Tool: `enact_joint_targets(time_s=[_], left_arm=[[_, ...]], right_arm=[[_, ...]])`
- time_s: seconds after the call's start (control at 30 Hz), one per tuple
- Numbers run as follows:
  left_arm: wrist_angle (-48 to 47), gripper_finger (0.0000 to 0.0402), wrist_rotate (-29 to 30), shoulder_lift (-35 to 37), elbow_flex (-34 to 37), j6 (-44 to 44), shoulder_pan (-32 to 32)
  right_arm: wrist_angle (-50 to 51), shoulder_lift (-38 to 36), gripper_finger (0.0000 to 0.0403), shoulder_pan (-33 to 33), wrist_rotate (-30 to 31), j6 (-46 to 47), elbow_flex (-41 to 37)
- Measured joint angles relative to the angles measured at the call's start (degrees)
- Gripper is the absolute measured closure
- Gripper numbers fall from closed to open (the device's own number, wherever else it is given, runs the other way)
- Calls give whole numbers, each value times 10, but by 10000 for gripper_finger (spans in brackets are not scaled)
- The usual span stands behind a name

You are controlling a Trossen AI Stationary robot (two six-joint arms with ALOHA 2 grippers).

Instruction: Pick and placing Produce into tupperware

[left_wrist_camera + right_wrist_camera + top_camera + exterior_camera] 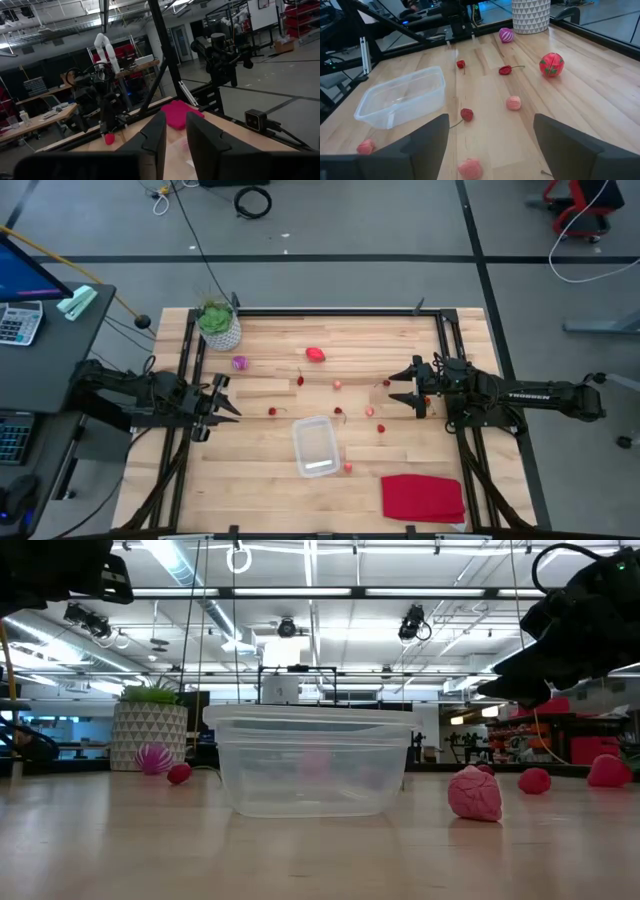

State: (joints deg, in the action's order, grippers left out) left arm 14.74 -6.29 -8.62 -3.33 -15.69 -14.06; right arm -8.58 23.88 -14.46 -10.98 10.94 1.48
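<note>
High view: wooden table (260,480) seen from straight above, both arms held out over it from the two sides.
Near right: flat red cloth (422,498) lying by the near edge.
Near centre: clear tupperware (316,446), nothing visibly inside it, standing upright near the table's middle, slightly to the near side; one small pink piece (348,467) sits just beside its right near corner.
Middle band: small red produce pieces scattered beyond and to the right of the tupperware, among them one (272,412) to its far left, one (339,412) just past its far edge, and two (381,429) to its right; all lie apart from the container.
Left gripper (226,399): held above the left part of the table, fingers pointing toward the centre and nearly closed, holding nothing.
Right gripper (402,389): above the right part of the table, fingers wide apart and holding nothing, with red pieces lying below and just in front of it.
Farther back: larger red-pink piece (315,354) past the centre; small purple piece (239,363) to its left.
Far left corner: green plant in a white patterned pot (219,326).
</note>
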Motion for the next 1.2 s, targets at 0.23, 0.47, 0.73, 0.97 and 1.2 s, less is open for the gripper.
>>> enact_joint_targets(time_s=[0.23,0.47,0.73,0.97,1.2], left_arm=[[0,317,0,0,0,0,0],[0,312,0,0,0,0,0],[0,321,0,0,0,0,0],[0,313,0,0,0,0,0],[0,318,0,0,0,0,0]], right_arm=[[0,0,103,0,0,0,0],[0,0,103,0,0,0,0],[0,0,103,0,0,0,0],[0,0,103,0,0,-11,0],[-7,0,103,3,-3,29,0]])
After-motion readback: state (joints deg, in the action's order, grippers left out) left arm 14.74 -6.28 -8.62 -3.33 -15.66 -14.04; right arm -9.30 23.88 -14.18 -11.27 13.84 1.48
